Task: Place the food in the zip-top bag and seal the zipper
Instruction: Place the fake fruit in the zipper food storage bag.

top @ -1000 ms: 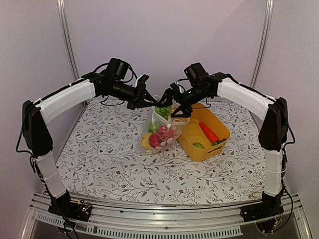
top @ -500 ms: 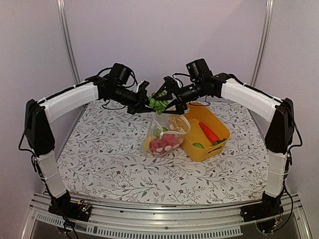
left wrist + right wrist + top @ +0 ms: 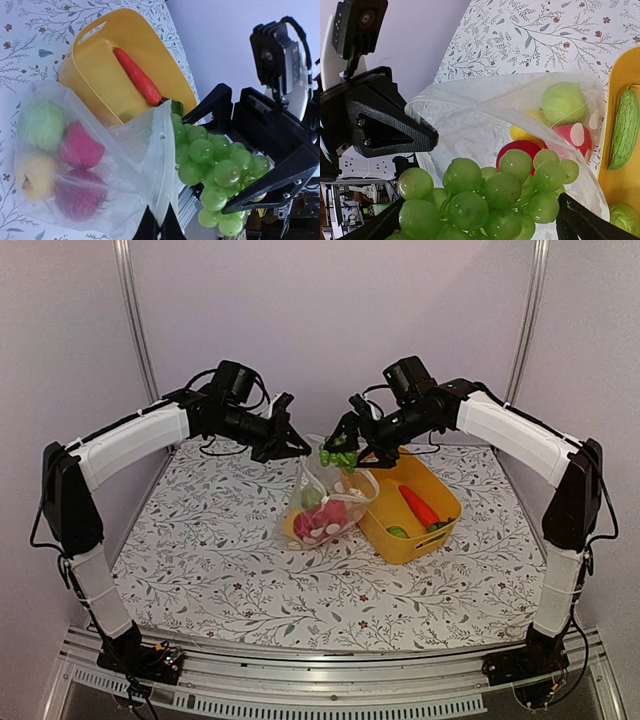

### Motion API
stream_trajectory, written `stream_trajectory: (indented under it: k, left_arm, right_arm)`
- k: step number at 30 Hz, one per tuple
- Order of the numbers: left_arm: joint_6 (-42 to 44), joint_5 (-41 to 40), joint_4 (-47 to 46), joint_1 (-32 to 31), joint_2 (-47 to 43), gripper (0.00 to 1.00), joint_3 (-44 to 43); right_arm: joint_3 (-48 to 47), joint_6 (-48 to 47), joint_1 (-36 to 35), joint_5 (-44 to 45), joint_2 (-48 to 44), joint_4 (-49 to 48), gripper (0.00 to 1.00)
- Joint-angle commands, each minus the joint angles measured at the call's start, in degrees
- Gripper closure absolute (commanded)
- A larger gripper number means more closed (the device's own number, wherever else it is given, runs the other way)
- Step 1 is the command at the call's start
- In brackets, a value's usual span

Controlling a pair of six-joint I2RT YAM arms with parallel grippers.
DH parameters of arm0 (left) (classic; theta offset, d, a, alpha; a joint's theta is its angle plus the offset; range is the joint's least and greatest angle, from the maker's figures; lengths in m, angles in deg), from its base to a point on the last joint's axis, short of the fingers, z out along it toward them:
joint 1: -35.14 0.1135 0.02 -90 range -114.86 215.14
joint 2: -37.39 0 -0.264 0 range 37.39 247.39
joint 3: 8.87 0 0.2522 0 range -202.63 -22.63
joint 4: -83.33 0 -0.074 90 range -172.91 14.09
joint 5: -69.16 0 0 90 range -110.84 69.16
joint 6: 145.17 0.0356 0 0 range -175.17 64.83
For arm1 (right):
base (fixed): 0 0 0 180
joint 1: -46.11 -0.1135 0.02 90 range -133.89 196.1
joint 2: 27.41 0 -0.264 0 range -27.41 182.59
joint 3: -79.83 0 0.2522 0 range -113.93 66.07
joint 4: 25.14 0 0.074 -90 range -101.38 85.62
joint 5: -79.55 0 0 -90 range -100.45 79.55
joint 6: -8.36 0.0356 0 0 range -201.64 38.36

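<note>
Grapes point(image 3: 485, 195), a green bunch of the food, sit between the widely spread fingers point(image 3: 580, 225) of the right claw point(image 3: 349, 447), which grips them in the air; one black finger shows on each side of the bunch in the right wrist view; just below that claw gapes the mouth of the bag point(image 3: 325, 508); the left claw point(image 3: 297, 449) is pinched tight on the bag's top edge and holds that side up, while the bag's bottom rests on the counter point(image 3: 220, 560) beneath both claws; the two claws face each other, near but apart, with the grapes between them, just beside the raised edge; inside the bag, under the left claw, lie a pale green ball point(image 3: 42, 125), a yellow piece point(image 3: 31, 176) and red pieces point(image 3: 77, 147); the zipper I cannot pick out along the mouth; below the right claw and to its right stands a yellow tub point(image 3: 437, 532), right against the bag; in the tub lie a carrot point(image 3: 418, 506) and green pieces point(image 3: 624, 127), well below the claw holding the grapes.
</note>
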State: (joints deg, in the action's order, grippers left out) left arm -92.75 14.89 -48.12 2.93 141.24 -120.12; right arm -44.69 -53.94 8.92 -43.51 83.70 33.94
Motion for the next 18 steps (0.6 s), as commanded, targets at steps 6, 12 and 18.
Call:
stream_trajectory:
  k: [6,12,18]
  left_arm:
    - [-0.44,3.82,-7.45,-2.63,-0.6,1.0,-1.41]
    - [-0.52,5.11,-7.8,-2.91,0.16,1.0,-1.74]
    - [-0.6,6.53,-8.66,-3.02,0.29,1.0,-1.19]
  right_arm:
    - [2.63,5.34,-0.17,7.05,0.21,-6.14,0.01]
    - [2.74,9.59,-0.12,7.98,1.13,-9.72,0.04]
    - [2.5,11.52,-0.16,8.15,2.47,-10.85,0.05]
